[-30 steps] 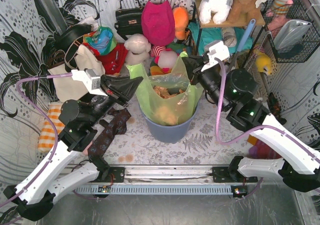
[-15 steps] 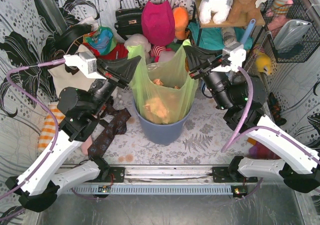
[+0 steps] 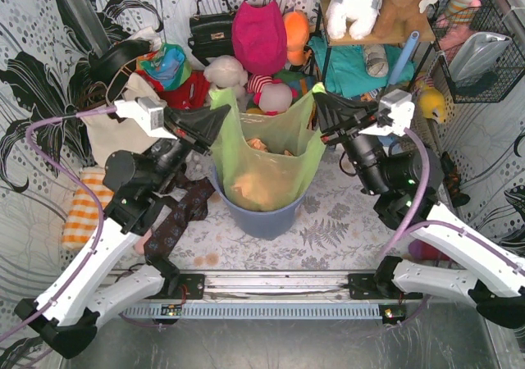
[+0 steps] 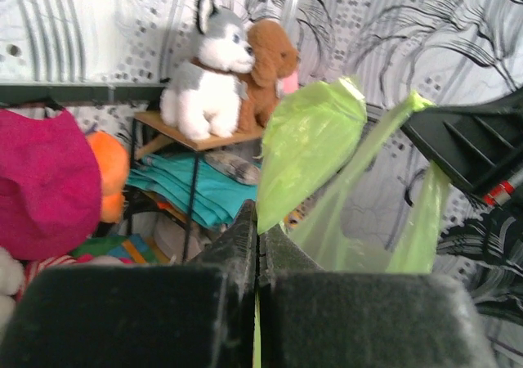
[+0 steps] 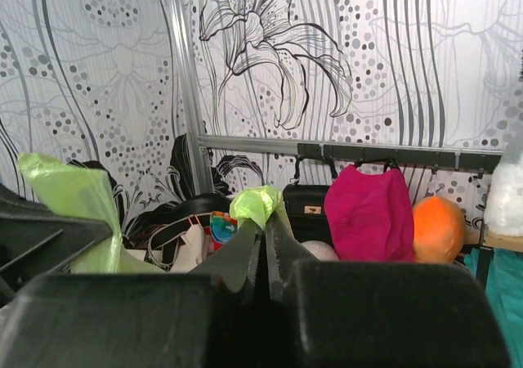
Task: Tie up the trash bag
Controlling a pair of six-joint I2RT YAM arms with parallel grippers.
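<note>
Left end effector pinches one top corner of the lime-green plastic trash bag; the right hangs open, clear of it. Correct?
No: the right end effector is shut on the other corner of the lime-green plastic trash bag, per the right wrist view.

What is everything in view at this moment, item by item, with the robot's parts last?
trash bag: 1, lime green, standing in the bin, two top corners held up
crumpled paper: some, orange-brown, inside the trash bag
bin: 1, blue-grey, centre, around the bag's base
black handbag: 1, black, hanging at the back
magenta bag: 1, magenta, hanging beside the black handbag
shelf: 1, tan, back right
husky plush: 1, white and grey, on the shelf
brown plush: 1, brown, beside the husky plush
checked cloth: 1, orange and white, far left
wire basket: 1, black, upper right wall
left tool: 1, black, shut on one top corner of the trash bag
right tool: 1, black, shut on the other top corner
</note>
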